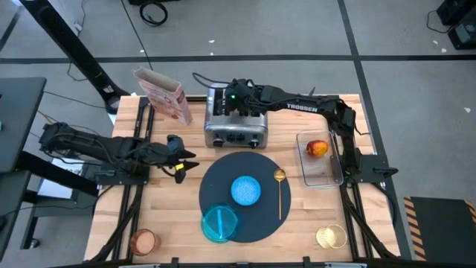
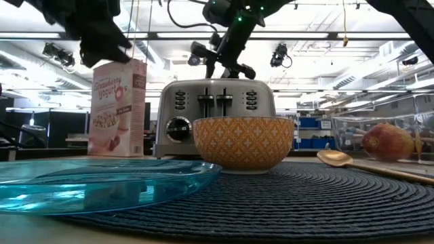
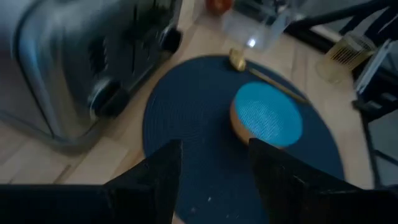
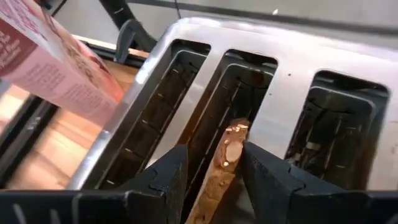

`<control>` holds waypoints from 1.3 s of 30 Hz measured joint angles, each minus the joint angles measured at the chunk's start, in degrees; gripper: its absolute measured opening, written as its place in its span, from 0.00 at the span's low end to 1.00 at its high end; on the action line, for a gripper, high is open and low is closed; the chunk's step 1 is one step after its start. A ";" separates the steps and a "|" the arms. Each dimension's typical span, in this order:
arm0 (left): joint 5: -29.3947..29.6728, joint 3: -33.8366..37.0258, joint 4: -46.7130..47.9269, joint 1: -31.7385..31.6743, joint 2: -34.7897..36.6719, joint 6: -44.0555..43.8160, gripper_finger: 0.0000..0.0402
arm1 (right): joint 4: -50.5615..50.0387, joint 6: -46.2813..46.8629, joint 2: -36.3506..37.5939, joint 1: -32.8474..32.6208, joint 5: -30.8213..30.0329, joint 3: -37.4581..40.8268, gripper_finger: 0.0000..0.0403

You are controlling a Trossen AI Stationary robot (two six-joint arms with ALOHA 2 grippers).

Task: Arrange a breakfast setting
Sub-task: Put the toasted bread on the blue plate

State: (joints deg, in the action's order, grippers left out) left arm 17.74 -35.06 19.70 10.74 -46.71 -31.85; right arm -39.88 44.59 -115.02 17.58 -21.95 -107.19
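Right gripper (image 4: 211,171) fingers flank the brown toast slice (image 4: 225,155) in the chrome toaster (image 4: 292,68).

Wooden table (image 1: 163,205) under mat (image 1: 256,212), toaster (image 1: 236,128), cereal box (image 1: 162,94)

A round navy mat (image 1: 242,195) is laid on the worktop, with a blue-lined bowl (image 1: 246,190) at its centre, a teal plate (image 1: 220,223) overlapping its edge and a gold spoon (image 1: 280,190) alongside. A brown toast slice (image 4: 225,163) is seen upright in a toaster slot.
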 joint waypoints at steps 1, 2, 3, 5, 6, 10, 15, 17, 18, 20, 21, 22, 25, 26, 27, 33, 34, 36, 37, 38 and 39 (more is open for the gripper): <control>0.00 -0.52 -0.04 -0.02 0.30 0.69 0.48 | -0.17 -0.90 -0.03 -0.46 -1.60 0.04 0.38; 0.01 -0.97 0.01 -0.02 0.48 1.10 0.48 | -0.22 -1.70 -0.06 -0.89 -3.00 0.11 0.37; 0.05 -1.40 0.03 -0.02 0.81 1.45 0.48 | -0.25 -2.18 -0.07 -1.20 -3.81 0.12 0.36; 0.10 -2.26 0.11 -0.02 1.38 1.67 0.48 | -0.46 -2.35 -0.11 -1.46 -4.18 0.12 0.33; 0.11 -2.66 -0.14 -0.04 1.59 1.79 0.48 | -0.48 -2.35 -0.11 -1.46 -4.10 0.12 0.32; 0.13 -3.75 -0.01 -0.03 2.66 2.53 0.48 | -0.26 -2.22 -0.14 -1.68 -4.37 0.12 0.25; 0.42 -4.53 0.15 -0.02 4.75 2.76 0.48 | 1.62 -2.56 -0.17 -2.23 -5.25 0.12 0.17; 0.51 -4.59 -0.13 -0.02 5.72 2.94 0.48 | 1.62 -2.28 -0.17 -2.23 -5.37 0.12 0.13; 0.52 -4.59 -0.04 -0.02 6.27 2.94 0.48 | 1.73 -2.29 -0.17 -2.19 -5.61 0.12 0.11; 0.56 -4.57 -0.11 -0.02 7.35 2.92 0.48 | 1.92 -2.33 -0.17 -2.18 -6.47 0.12 0.08; 0.58 -4.57 -0.11 -0.02 7.92 2.92 0.48 | 2.15 -2.35 -0.17 -2.20 -6.81 0.12 0.06; 0.60 -4.57 0.03 -0.02 8.50 2.92 0.48 | 2.42 -2.35 -0.17 -2.20 -6.87 0.12 0.05; 0.65 -4.57 -0.05 -0.02 9.96 2.93 0.48 | 3.55 -2.36 -0.17 -2.20 -6.98 0.12 0.03; 0.65 -4.57 -0.07 -0.02 10.39 2.94 0.48 | 4.12 -2.37 -0.17 -2.18 -7.23 0.12 0.03; 0.65 -4.57 -0.03 -0.02 10.83 2.92 0.48 | 4.56 -2.31 -0.17 -2.18 -7.64 0.12 0.03; 0.65 -4.53 -0.08 -0.02 13.28 2.58 0.48 | 4.47 -2.17 0.99 -2.29 -8.54 0.10 0.04; 0.65 -4.53 -0.07 -0.02 13.71 2.57 0.48 | 4.72 -2.15 1.61 -2.38 -8.77 0.10 0.03; 0.65 -4.53 -0.08 -0.02 14.65 2.62 0.48 | 4.69 -2.39 3.02 -2.61 -9.61 0.08 0.03; 0.63 -4.53 -0.10 -0.02 15.05 2.79 0.48 | 4.74 -2.62 3.74 -2.80 -10.06 0.08 0.03; 0.65 -4.53 -0.14 -0.02 15.47 2.96 0.48 | 4.70 -2.65 4.49 -2.96 -10.23 0.08 0.03; 0.64 -4.53 -0.14 -0.02 15.83 3.00 0.48 | 4.64 -2.80 5.31 -3.20 -10.24 0.08 0.03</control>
State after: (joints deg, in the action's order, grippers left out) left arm 18.38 -39.59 19.56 10.72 -30.88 -28.84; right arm -35.24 41.79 -109.71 14.38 -32.19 -107.11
